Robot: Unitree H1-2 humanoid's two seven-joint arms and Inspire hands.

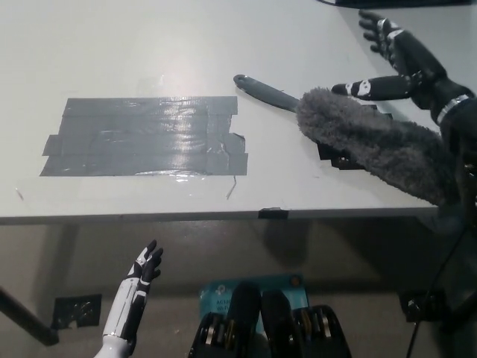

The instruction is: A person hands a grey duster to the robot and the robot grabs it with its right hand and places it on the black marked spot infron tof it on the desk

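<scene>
The grey duster (373,138) lies on the white desk (186,45) near its right front edge, handle pointing toward the grey taped patch (141,136), just right of it and not on it. The right hand (399,63) hovers above the fluffy head, fingers spread, holding nothing. The left hand (138,287) hangs below the desk's front edge, fingers extended and apart. Grey floor shows beneath.
</scene>
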